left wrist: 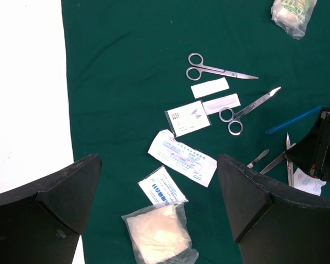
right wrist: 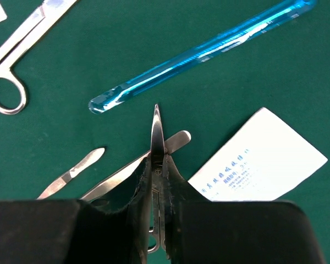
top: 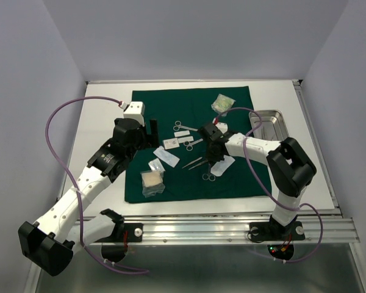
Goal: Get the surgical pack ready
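The dark green drape is spread flat on the table, and the steel tray stands empty to its right. My right gripper is shut on a pair of metal scissors, blades pointing forward, low over the drape. In the top view it is at the drape's middle right. Forceps lie just left of it. My left gripper is open and empty above a clear gauze packet. Two more scissors lie further on.
White paper packets and small labels lie mid-drape. A blue tube and a white packet lie by the right gripper. A greenish gauze bag sits at the drape's far edge. Purple cables loop over both arms.
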Tool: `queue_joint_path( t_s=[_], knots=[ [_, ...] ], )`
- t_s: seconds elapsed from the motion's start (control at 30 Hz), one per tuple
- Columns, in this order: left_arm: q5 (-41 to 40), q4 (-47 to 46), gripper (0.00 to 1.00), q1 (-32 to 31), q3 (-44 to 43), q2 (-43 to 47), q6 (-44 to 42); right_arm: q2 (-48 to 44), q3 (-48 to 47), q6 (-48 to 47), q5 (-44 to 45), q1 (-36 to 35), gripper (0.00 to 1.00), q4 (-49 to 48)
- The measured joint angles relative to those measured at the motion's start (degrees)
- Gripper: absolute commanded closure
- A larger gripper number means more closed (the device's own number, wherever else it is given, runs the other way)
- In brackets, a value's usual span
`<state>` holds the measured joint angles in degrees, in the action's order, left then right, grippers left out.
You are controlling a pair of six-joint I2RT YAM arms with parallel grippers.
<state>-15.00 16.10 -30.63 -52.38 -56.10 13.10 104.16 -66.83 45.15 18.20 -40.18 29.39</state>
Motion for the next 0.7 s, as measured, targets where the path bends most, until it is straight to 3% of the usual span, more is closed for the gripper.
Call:
queue_joint_path(
  t_s=[0.5, 0.7],
  knots=[
    [-0.04, 0.00, 0.01, 0.00, 0.00, 0.00, -0.02, -5.18, -3.26, -16.65, -2.73, 0.57, 0.99, -1.01],
    [-0.13, 0.02, 0.01, 0.00, 0.00, 0.02, -0.02, -6.36, -4.07, -20.87, -4.17, 6.19, 0.99, -1.09]
  ],
)
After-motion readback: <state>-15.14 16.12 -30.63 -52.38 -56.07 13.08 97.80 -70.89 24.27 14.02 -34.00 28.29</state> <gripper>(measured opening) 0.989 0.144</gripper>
